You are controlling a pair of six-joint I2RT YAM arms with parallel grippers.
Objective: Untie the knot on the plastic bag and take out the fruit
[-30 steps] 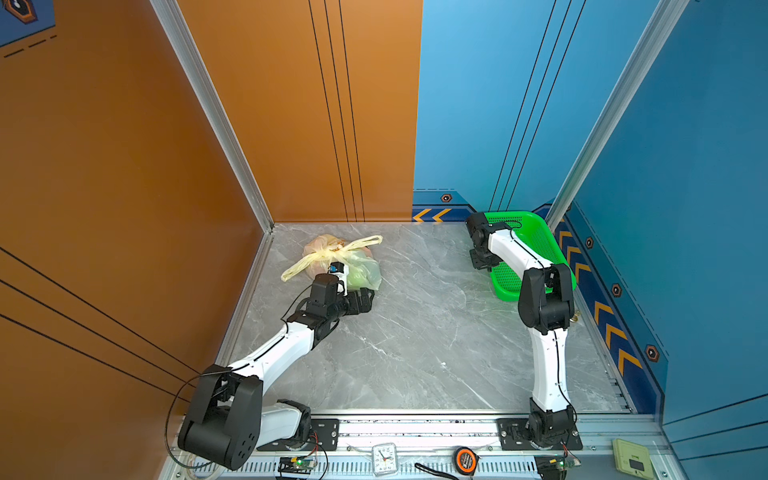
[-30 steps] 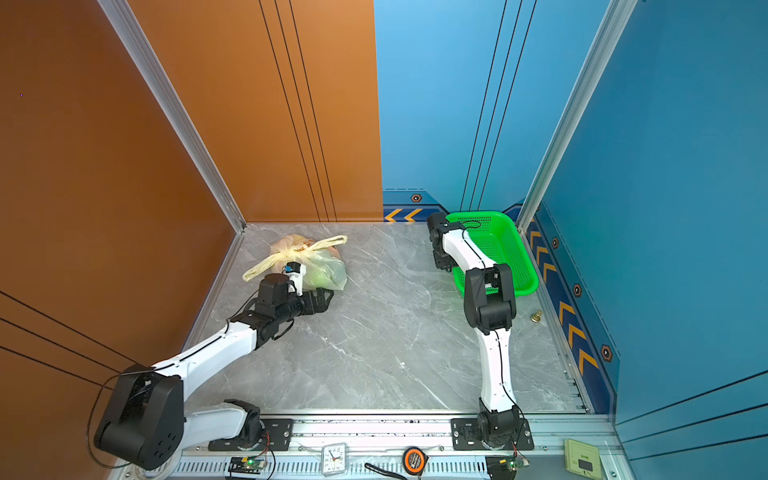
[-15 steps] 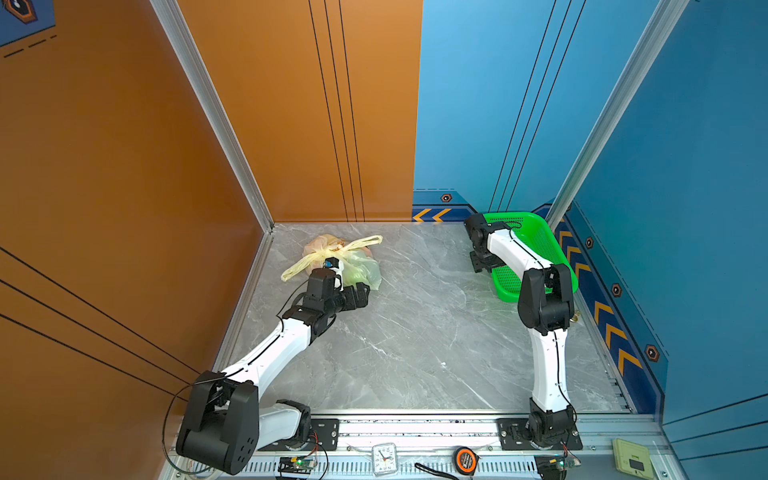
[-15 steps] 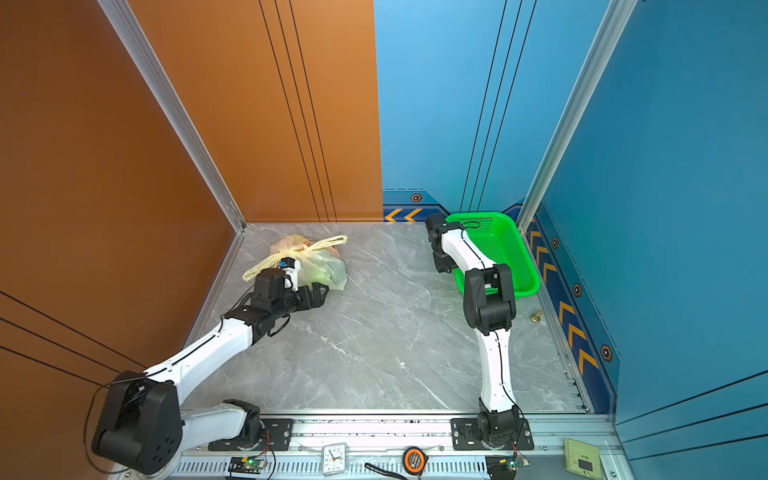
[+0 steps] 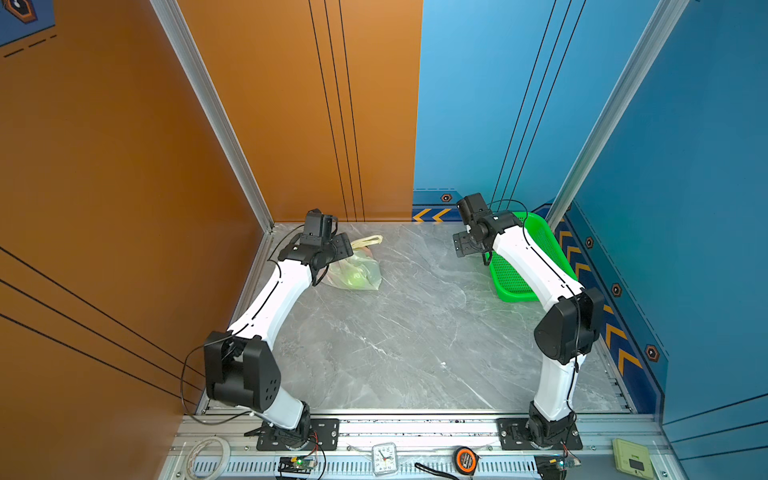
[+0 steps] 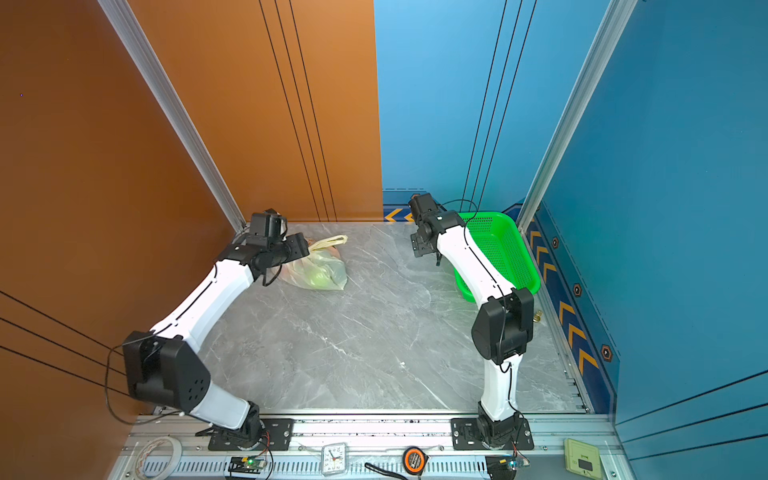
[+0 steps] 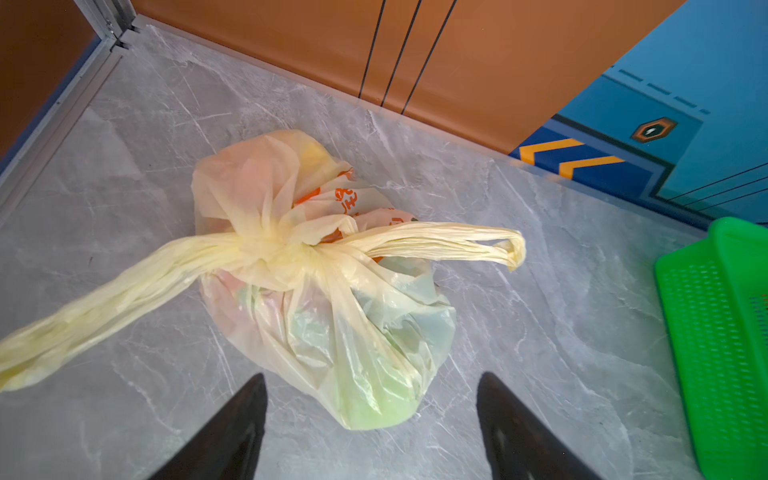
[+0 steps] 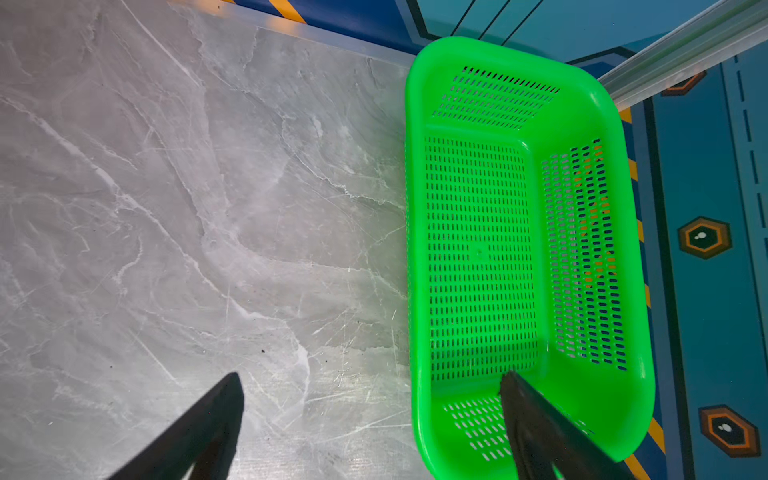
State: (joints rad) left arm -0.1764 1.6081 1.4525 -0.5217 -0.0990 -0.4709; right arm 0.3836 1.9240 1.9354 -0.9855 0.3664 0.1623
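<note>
The plastic bag (image 7: 332, 316) lies on the grey table near the back left corner, seen in both top views (image 5: 357, 272) (image 6: 320, 272). Its knot (image 7: 270, 249) is tied. One loop handle (image 7: 457, 241) sticks out sideways, while the other handle (image 7: 104, 307) stretches off to the frame's edge. Green fruit (image 7: 374, 399) shows through the plastic. My left gripper (image 7: 372, 380) hangs above the bag, open and empty, apart from it (image 5: 343, 249). My right gripper (image 8: 372, 378) is open and empty above the basket's left edge.
An empty green perforated basket (image 8: 582, 104) stands at the back right against the blue wall (image 5: 540, 232). The orange wall runs close behind and left of the bag. A tape roll (image 5: 208, 455), a clock (image 5: 384, 457) and a tape measure (image 5: 465, 459) lie on the front rail.
My left arm has risen from low beside the bag's near side and now holds its gripper above the bag, nearer the back wall. The right gripper has opened, its arm rising.
</note>
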